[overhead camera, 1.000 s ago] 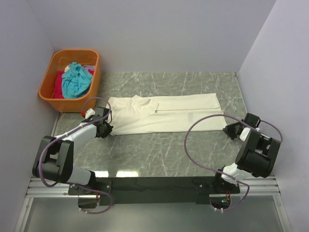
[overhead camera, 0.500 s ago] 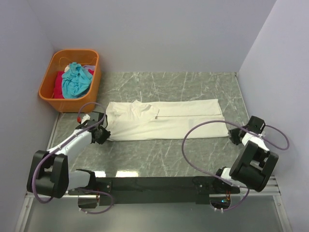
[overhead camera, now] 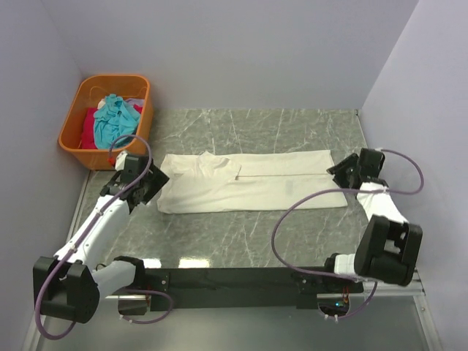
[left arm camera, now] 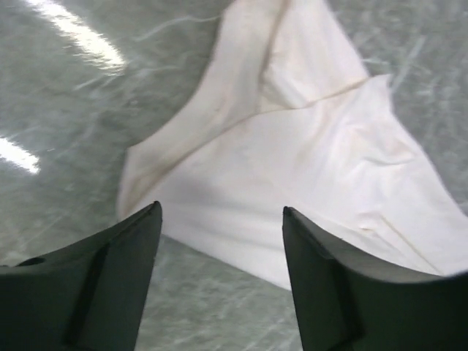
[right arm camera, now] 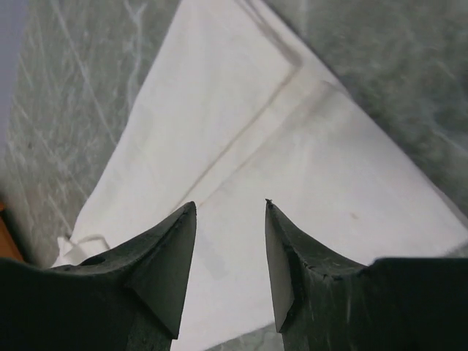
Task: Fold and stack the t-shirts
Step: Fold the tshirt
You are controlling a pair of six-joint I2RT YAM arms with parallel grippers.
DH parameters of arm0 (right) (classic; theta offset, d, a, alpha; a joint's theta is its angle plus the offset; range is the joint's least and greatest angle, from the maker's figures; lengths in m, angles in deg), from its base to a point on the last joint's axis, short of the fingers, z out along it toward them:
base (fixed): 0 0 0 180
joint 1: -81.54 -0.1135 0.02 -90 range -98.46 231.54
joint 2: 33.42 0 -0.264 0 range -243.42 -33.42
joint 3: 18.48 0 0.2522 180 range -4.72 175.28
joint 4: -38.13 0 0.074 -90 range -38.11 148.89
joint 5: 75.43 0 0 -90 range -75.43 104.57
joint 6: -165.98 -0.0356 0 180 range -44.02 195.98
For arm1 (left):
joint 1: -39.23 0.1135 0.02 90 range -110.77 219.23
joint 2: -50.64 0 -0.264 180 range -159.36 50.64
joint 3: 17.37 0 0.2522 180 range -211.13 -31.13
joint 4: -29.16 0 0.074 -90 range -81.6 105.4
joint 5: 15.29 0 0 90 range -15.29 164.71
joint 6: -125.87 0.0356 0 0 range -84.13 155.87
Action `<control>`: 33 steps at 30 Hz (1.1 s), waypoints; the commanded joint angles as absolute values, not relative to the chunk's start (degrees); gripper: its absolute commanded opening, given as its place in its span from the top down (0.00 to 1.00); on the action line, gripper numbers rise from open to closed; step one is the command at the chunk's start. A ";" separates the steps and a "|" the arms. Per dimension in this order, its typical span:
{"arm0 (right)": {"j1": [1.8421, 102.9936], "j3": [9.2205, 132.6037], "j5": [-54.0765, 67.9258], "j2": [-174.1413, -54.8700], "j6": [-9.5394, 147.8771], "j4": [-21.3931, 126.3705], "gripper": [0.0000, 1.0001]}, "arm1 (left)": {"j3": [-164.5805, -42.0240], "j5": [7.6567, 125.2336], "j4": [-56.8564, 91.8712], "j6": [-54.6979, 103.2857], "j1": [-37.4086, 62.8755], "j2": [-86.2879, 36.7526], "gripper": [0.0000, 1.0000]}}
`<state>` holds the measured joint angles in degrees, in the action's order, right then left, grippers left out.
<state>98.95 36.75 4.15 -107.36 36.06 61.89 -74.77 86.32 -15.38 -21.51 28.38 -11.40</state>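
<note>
Two open grippers flank one cream shirt (overhead camera: 248, 183), which lies flat on the grey table (overhead camera: 292, 131) as a long band running left to right, collar end toward the left and hem end toward the right, with one lengthwise flap already laid over the body. The left gripper (left arm camera: 219, 219) hovers by the middle of the collar end with its jaws wide apart and nothing between them. The right gripper (right arm camera: 230, 212) hangs over the far corner of the hem end, jaws apart a little less and also empty. A teal shirt (overhead camera: 115, 121) and a red shirt (overhead camera: 89, 128) sit bunched in the orange basket (overhead camera: 73, 142) at the far left, well apart from the band. The step in hand looks like the lengthwise fold, bringing one long edge over the other. To do it well, each gripper should come down on a corner of the same long edge and pinch every layer there, not just the top flap, or the band will peel open when lifted. The lift should stay low and both corners should travel together at an even pace so the edge stays straight. The cloth is soft and limp, so a drag across the stone could wrinkle the lower layer. Set the edge down square on the other edge before letting go.
</note>
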 commanded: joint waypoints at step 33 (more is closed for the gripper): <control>89.22 50.39 2.26 -118.26 44.78 63.06 0.39 | -96.49 73.66 -0.51 12.13 25.17 -36.61 0.24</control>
